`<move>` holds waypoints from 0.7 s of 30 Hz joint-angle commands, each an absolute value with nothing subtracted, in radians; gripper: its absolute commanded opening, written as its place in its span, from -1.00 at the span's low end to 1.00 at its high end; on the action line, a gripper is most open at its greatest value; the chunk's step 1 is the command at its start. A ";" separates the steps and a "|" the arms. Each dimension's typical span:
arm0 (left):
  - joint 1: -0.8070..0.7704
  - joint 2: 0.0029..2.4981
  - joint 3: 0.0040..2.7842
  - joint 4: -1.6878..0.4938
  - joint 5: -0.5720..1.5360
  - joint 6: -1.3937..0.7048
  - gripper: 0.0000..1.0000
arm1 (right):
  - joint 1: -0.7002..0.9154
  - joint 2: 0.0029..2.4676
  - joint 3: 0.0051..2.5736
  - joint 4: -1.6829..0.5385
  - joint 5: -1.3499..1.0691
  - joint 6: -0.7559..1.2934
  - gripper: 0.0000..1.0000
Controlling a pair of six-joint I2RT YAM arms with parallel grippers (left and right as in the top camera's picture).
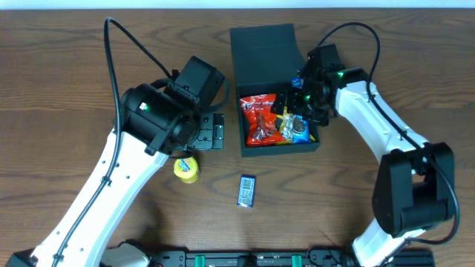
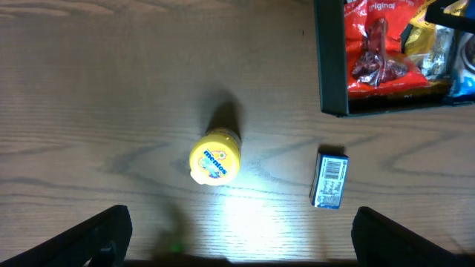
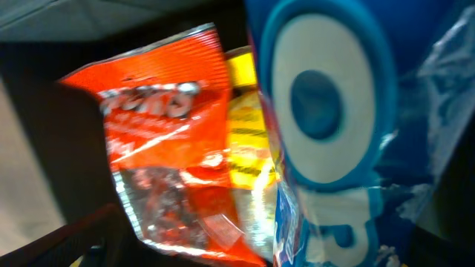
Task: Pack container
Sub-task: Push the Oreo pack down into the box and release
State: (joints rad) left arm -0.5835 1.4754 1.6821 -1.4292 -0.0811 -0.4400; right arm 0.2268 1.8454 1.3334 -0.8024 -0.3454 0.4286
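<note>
One black box (image 1: 263,48) lies open at the far middle of the table (image 1: 67,67), flap folded back. The right gripper (image 1: 297,111) hangs over its right half, jaws apart, close above a blue packet (image 3: 326,111) beside a red packet (image 1: 260,119). The left gripper (image 2: 249,241), jaws wide apart, is left of the box wall, over a yellow tub (image 2: 215,157). A small blue carton (image 2: 329,180) lies nearby, with bare wood around both.
</note>
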 commanded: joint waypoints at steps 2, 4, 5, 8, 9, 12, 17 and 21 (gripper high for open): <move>-0.583 1.464 1.697 -1.433 -0.077 -0.425 0.90 | 0.230 1.802 1.345 -0.796 -0.445 0.429 0.99; -0.583 1.464 1.697 -1.433 -0.077 -0.425 0.90 | 0.229 1.764 1.365 -0.797 -0.418 0.429 0.98; -0.583 1.464 1.697 -1.433 -0.077 -0.422 0.91 | 0.229 1.735 1.382 -0.803 -0.390 0.429 0.98; -0.583 1.464 1.697 -1.433 -0.077 -0.422 0.90 | 0.229 1.663 1.407 -0.805 -0.346 0.429 0.99; -0.583 1.464 1.697 -1.432 -0.077 -0.422 0.90 | 0.229 1.642 1.408 -0.805 -0.338 0.429 0.98; -0.583 1.464 1.697 -1.432 -0.077 -0.422 0.90 | 0.230 1.591 1.408 -0.822 -0.319 0.421 0.98; -0.583 1.464 1.697 -1.432 -0.077 -0.422 0.90 | 0.239 1.583 1.406 -0.871 -0.322 0.421 0.98; -0.583 1.464 1.697 -1.432 -0.077 -0.422 0.90 | 0.285 1.615 1.404 -0.885 -0.326 0.390 0.99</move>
State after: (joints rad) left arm -0.5835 1.4754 1.6821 -1.4292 -0.0811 -0.4366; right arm 0.2478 1.5898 1.4071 -0.8795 -0.3317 0.4191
